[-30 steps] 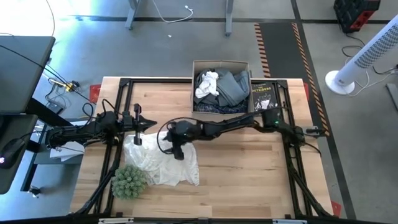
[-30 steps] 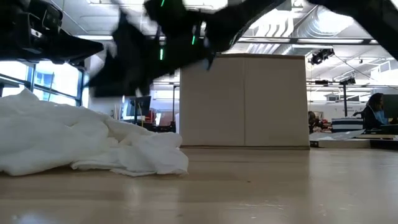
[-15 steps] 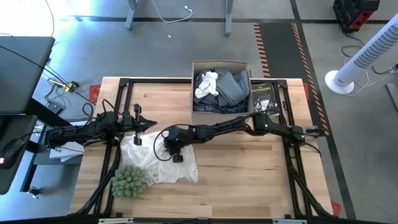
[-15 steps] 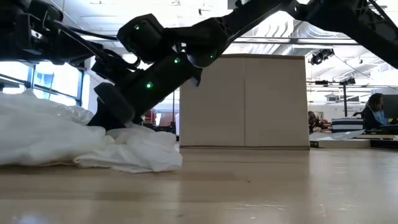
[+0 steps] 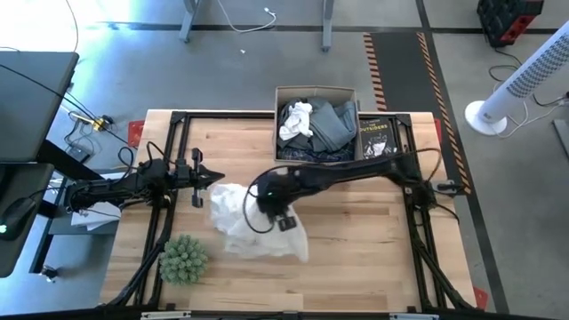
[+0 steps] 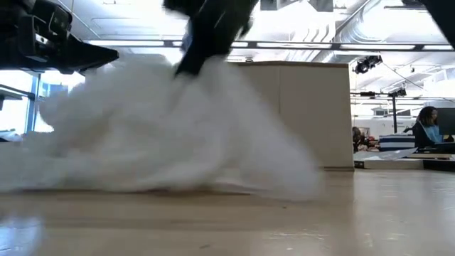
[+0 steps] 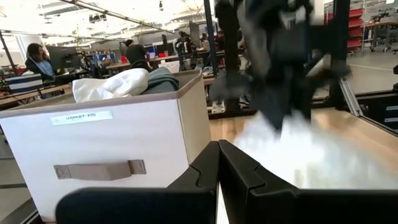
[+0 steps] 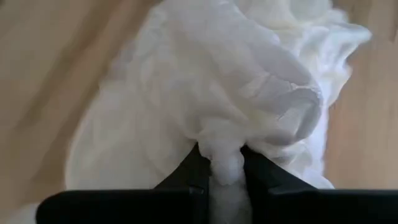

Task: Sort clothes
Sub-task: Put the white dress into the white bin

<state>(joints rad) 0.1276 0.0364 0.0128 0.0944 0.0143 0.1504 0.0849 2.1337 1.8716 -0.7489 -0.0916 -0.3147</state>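
Observation:
A white garment lies crumpled on the wooden table, left of the middle, drawn up into a peak. My right gripper is above it, shut on its cloth, and shows in the high view. My left gripper hovers at the garment's left, shut and holding nothing; its closed fingers point toward the garment. The cardboard box at the table's far edge holds grey, white and dark clothes. My right gripper pinches a gathered bunch of the white cloth between its two fingers, several layers crumpled together. The fingers come from above, pointing down. The cloth hangs below them like a tent, its lower edges on the table.
A black book lies right of the box. A spiky green plant ball sits at the near left. The box stands behind the garment. Bare wood spreads over the table's right and near parts.
My right gripper has come down on the white garment, shut on its cloth, then risen and gone toward the table's right edge. The garment's middle has been pulled up into a peak and the whole heap has slid right, its edges trailing on the table.

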